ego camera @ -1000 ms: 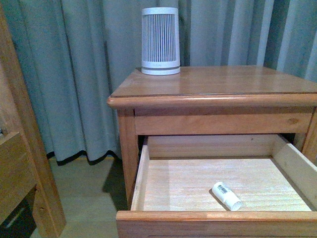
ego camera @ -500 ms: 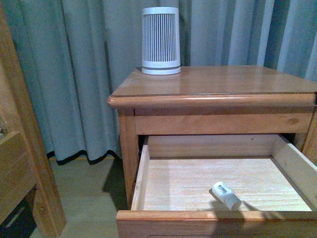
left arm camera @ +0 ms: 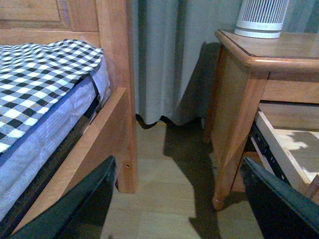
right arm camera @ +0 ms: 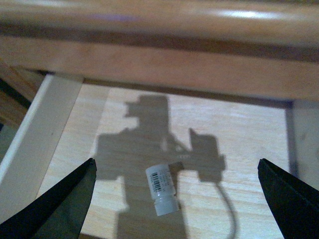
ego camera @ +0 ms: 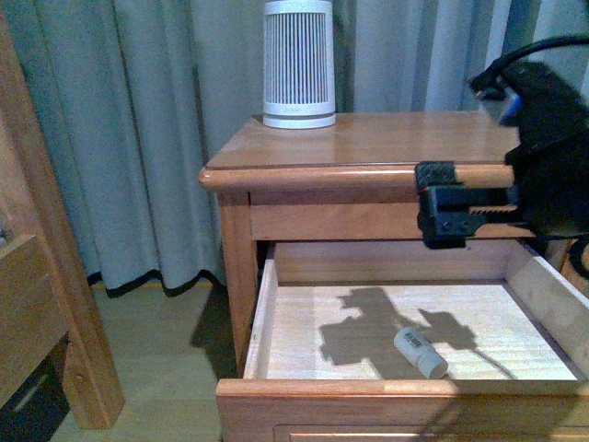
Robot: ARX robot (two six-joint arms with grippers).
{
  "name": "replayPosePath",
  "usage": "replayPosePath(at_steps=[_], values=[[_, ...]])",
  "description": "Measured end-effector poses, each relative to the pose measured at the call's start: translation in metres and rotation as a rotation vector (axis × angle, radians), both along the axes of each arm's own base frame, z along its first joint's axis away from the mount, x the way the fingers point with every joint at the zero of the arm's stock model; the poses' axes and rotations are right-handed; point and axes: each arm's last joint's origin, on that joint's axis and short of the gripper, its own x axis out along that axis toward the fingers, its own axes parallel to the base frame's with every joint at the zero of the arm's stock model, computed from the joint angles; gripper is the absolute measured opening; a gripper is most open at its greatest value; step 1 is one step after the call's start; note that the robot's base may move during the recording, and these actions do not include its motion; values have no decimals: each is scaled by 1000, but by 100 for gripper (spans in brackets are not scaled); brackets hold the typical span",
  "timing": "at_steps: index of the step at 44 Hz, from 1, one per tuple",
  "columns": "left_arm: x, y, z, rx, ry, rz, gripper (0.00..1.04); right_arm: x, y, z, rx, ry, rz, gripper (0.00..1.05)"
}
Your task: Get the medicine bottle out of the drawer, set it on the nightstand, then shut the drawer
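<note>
Nearest is the front rail of the pulled-out orange-brown wooden drawer (ego camera: 396,391), open, pale bare wood inside. The small white plastic medicine bottle with barcode label (ego camera: 421,353) lies on its side on the drawer floor, front-right area, near the front rail, clear of all walls, and half in the arm's shadow. The black right arm (ego camera: 552,175) hangs above and behind it, level with the cabinet's top edge. Its jaws stand wide apart with nothing in them and are well clear of the bottle. The right wrist view looks down with the bottle (right arm camera: 161,189) roughly centred between the two dark fingers (right arm camera: 60,209). The left arm's jaws are apart too and empty, fingers (left arm camera: 75,209) low over the floor between the wooden bed frame with checked sheet (left arm camera: 117,99) and the small orange-brown wooden nightstand (ego camera: 368,138), out of play. On the back left of its glossy top stands the white ribbed cylindrical appliance (ego camera: 297,64), with grey-green curtains (ego camera: 147,138) behind. Risks, my read: the bottle is round and lying down, so one jaw touching first would roll it away. It sits low, so a deep descent scrapes the drawer floor and a shallow one pinches only the top and slips. The arm is close to the overhanging top, so it may clip it going down or lifting out.
</note>
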Motion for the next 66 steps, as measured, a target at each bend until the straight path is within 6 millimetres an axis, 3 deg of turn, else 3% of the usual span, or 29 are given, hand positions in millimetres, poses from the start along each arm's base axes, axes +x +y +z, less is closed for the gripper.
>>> replayPosePath(at_steps=[5, 14, 29, 57, 66], values=[[0, 0, 0, 1, 0, 0, 100, 12, 15, -24, -22, 71, 26, 98], [0, 0, 0, 1, 0, 0, 98, 27, 35, -55, -59, 139, 46, 98], [0, 0, 0, 1, 0, 0, 98, 41, 39, -96, -99, 223, 29, 98], [0, 0, 0, 1, 0, 0, 98, 56, 28, -127, -92, 275, 3, 97], [0, 0, 0, 1, 0, 0, 98, 56, 28, -132, -90, 285, 8, 61]])
